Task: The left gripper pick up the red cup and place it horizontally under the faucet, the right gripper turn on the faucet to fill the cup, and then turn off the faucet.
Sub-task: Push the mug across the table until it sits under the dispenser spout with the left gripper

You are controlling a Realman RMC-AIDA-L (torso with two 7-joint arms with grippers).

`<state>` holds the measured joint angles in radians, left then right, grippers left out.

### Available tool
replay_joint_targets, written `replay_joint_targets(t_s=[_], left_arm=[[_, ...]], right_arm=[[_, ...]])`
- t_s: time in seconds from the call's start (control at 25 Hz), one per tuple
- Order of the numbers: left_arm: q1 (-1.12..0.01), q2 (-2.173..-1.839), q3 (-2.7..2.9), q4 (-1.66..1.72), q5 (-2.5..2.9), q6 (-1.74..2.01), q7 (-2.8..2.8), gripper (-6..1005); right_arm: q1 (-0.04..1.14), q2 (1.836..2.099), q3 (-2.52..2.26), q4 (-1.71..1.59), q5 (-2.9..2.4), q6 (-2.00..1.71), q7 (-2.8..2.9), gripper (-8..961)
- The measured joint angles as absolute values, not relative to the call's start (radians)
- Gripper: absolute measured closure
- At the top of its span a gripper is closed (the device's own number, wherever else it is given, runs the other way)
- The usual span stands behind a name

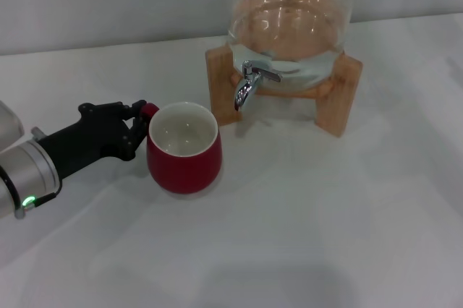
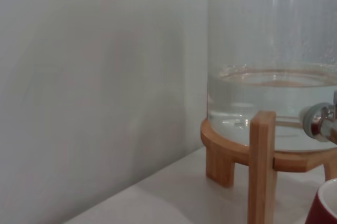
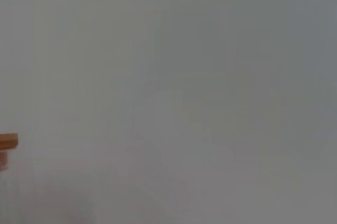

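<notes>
The red cup (image 1: 184, 150) stands upright on the white table, left of and in front of the faucet (image 1: 248, 84), not under its spout. My left gripper (image 1: 139, 129) reaches in from the left and its black claw fingers (image 1: 134, 114) are closed on the cup's small red handle (image 1: 150, 110). The chrome faucet sits on a clear glass dispenser jar (image 1: 289, 19) holding water, on a wooden stand (image 1: 341, 95). The left wrist view shows the jar (image 2: 274, 103), the faucet's edge (image 2: 322, 121) and the cup's rim (image 2: 325, 208). My right gripper is out of view.
The white table (image 1: 304, 236) stretches in front of and to the right of the dispenser. A pale wall stands behind it. The right wrist view shows only a bit of wood (image 3: 8, 142) at its edge.
</notes>
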<state>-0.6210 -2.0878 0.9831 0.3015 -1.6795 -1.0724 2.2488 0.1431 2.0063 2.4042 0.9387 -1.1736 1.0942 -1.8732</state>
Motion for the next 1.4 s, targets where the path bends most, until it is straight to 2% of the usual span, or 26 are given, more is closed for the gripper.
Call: replay_joint_targets(t_s=[0.44, 1.4], left_arm=[[-0.684, -2.089, 0.994, 0.230, -1.673, -1.046, 2.233, 849], [-0.745, -2.089, 1.059, 0.229, -1.672, -0.976, 2.180, 850]], right_arm=[[0.146, 2.006, 2.404, 0.939, -1.174, 1.096, -1.878, 322], [0.146, 2.006, 2.404, 0.936, -1.174, 1.106, -1.883, 321]])
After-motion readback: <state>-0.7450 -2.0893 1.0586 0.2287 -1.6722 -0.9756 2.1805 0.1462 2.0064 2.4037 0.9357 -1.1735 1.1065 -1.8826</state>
